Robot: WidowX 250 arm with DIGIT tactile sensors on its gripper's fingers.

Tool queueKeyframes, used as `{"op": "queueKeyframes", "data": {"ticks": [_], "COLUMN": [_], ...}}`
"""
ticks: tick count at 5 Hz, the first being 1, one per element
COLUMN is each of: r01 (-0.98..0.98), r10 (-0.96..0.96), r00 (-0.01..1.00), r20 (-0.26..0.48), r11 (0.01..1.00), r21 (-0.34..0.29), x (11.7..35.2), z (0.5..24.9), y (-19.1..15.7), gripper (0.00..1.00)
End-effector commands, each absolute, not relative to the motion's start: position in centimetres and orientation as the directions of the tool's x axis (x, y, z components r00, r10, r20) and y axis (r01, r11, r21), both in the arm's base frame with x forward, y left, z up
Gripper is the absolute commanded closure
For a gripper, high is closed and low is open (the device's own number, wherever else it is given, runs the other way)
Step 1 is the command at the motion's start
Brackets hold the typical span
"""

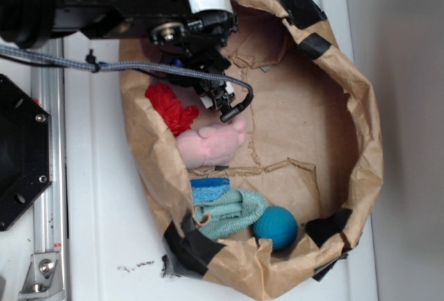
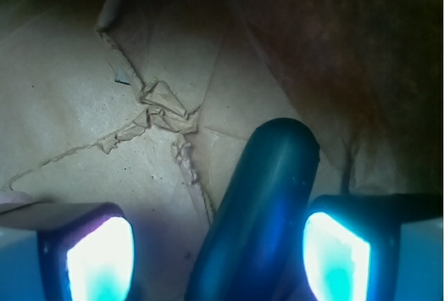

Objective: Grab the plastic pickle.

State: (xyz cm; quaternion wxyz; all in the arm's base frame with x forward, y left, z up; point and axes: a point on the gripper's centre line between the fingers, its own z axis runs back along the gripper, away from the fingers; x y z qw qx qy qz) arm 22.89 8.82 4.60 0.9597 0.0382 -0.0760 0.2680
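The plastic pickle (image 2: 260, 211) is a glossy dark teal capsule lying on the brown paper floor; in the wrist view it runs from the bottom centre up to the right. My gripper (image 2: 218, 252) is open and straddles it. The right finger (image 2: 336, 252) is close beside the pickle, and the left finger (image 2: 97, 256) stands well apart with bare paper between. In the exterior view the gripper (image 1: 218, 100) points down inside the paper bag (image 1: 347, 107), just above the pink plush (image 1: 208, 145). There the arm hides the pickle.
Along the bag's left wall lie a red plush (image 1: 170, 107), the pink plush, a blue cloth (image 1: 209, 190), a teal knitted cloth (image 1: 232, 214) and a blue ball (image 1: 275, 227). The bag's crumpled walls stand all round. A cable (image 1: 139, 70) crosses the rim.
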Motion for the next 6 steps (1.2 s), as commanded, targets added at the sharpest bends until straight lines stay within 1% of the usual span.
{"op": "queueKeyframes", "data": {"ticks": [1, 4, 5, 6], "r01": [-0.459, -0.454, -0.441, -0.420], "r10": [0.450, 0.444, 0.427, 0.398], "r00": [0.886, 0.888, 0.893, 0.890], "r20": [0.113, 0.119, 0.142, 0.220], "r11": [0.886, 0.888, 0.894, 0.905], "r21": [0.069, 0.075, 0.080, 0.063], "x": [21.6, 21.8, 21.9, 22.9], "z": [1.2, 1.2, 1.6, 5.4], "y": [10.2, 10.1, 10.0, 9.4], "gripper": [1.00, 1.00, 1.00, 1.00]}}
